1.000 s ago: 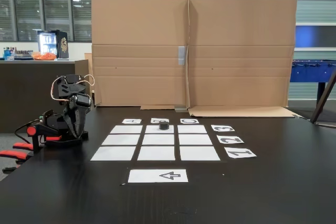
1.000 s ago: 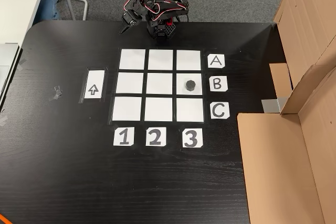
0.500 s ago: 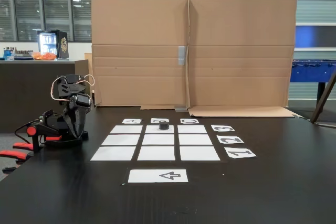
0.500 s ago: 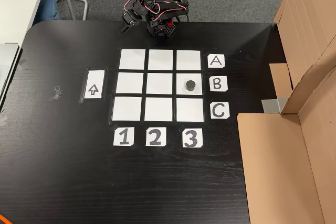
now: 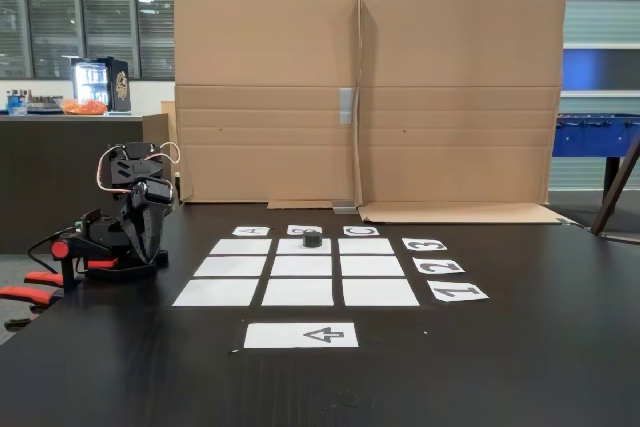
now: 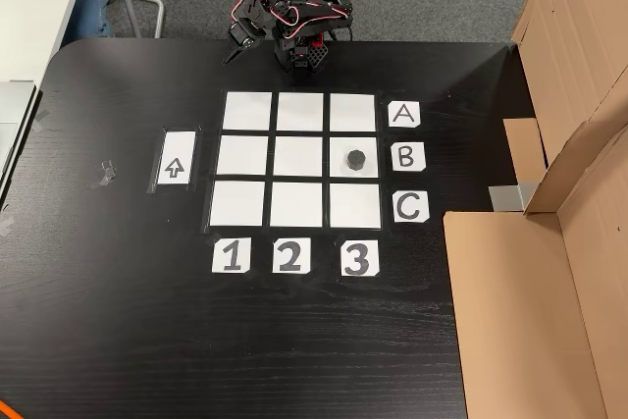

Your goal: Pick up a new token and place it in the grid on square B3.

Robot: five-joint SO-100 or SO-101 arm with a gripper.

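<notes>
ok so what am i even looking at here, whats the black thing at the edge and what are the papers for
The black thing is a small robot arm, folded up at the table's edge. Its end effector holds nothing; it is closed. One picture is taken from table height, the other from above. On the black table lies a grid of nine white paper squares, with letter cards A, B, C and number cards 1, 2, 3 alongside. A small black token sits on square B3. A separate sheet shows an arrow.

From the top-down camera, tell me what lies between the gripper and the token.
In the fixed view from above, bare black tabletop, then the top row of white grid squares separate the folded gripper from the token.
</notes>
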